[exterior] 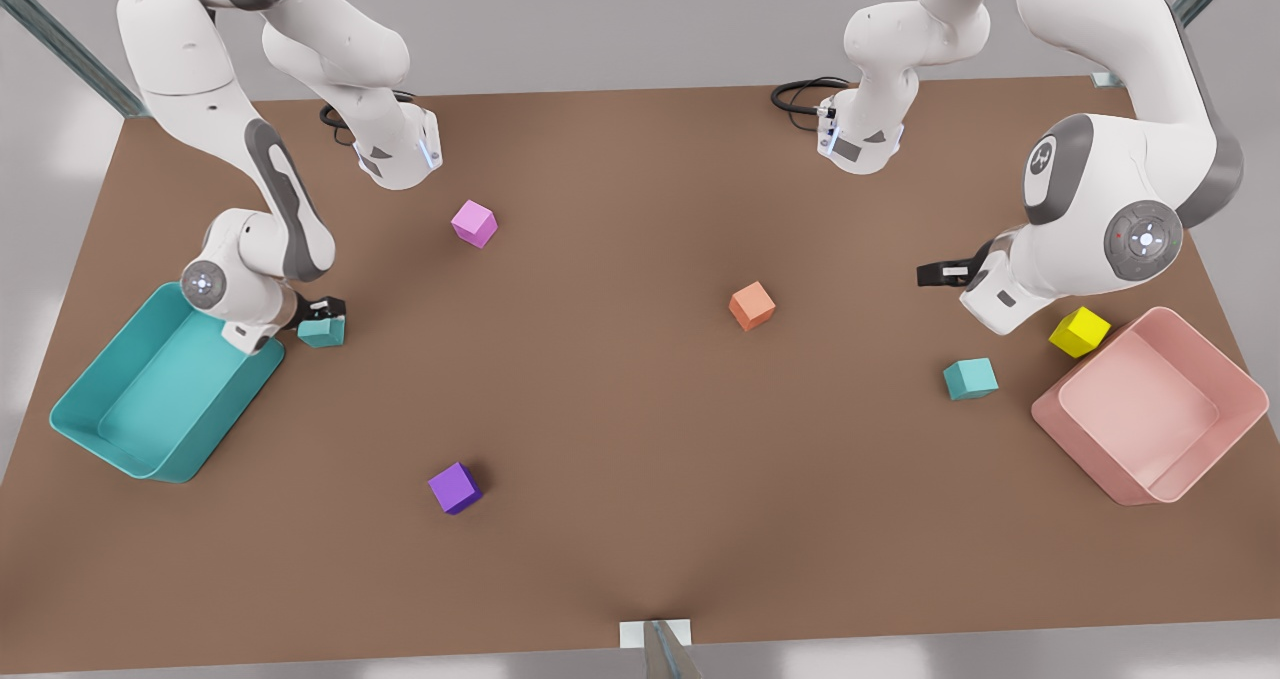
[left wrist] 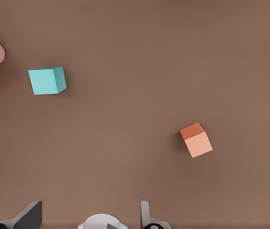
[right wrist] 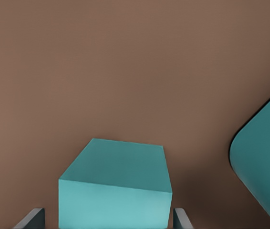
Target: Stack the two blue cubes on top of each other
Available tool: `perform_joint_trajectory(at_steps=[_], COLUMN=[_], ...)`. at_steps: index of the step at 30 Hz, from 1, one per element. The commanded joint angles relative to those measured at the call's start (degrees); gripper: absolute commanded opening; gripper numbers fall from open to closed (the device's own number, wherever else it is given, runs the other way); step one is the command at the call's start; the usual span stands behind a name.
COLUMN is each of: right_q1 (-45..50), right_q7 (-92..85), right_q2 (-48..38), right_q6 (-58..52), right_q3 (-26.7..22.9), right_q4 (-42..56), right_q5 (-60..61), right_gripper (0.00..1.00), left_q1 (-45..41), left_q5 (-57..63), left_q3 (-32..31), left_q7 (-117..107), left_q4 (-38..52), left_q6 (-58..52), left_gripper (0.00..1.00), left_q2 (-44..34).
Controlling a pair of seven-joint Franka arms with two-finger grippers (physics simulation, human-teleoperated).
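Note:
One blue cube [exterior: 322,333] [right wrist: 116,191] rests on the table beside the teal bin, at the front view's left. My right gripper [exterior: 323,315] [right wrist: 109,222] is down around it, open, with a finger on each side and a small gap to the cube. The other blue cube [exterior: 970,378] [left wrist: 47,80] lies at the front view's right, near the pink bin. My left gripper [exterior: 932,274] [left wrist: 91,217] hangs open above the table behind that cube, with nothing between its fingers.
A teal bin [exterior: 90,409] [right wrist: 268,162] lies close to the right gripper. A pink bin [exterior: 1240,384] and a yellow cube [exterior: 1079,331] sit near the left arm. An orange cube [exterior: 752,305] [left wrist: 196,140], a pink cube [exterior: 474,223] and a purple cube [exterior: 455,487] are scattered about.

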Motion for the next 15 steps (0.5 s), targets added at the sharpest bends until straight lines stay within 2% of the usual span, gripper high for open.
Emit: perform_joint_trajectory(at_steps=[1, 7, 10, 15], right_q1=[-0.1, -0.2, -0.2, 0.1], right_q7=[-2.6, -2.6, -2.5, -2.5], right_q2=[1.3, 2.1, 2.1, 1.5], right_q6=[6.1, 7.4, 7.4, 6.9], right_q3=[0.0, 0.0, 0.0, 0.9], right_q4=[-0.2, -0.2, 0.0, 1.4], right_q5=[0.2, 0.2, 0.2, 0.3], right_gripper=[1.00, 0.98, 0.63, 0.61], left_q1=[0.1, 0.1, 0.1, 0.1], left_q5=[0.0, 0.0, 0.0, 0.0], left_q3=[0.0, 0.0, 0.0, 0.0], left_q7=[-0.1, 0.0, 0.0, 0.0], left_q4=[0.0, 0.0, 0.0, 0.0], left_q6=[0.0, 0.0, 0.0, 0.0], left_gripper=[1.00, 1.00, 1.00, 1.00], left_q2=[-0.1, 0.2, 0.2, 0.4])
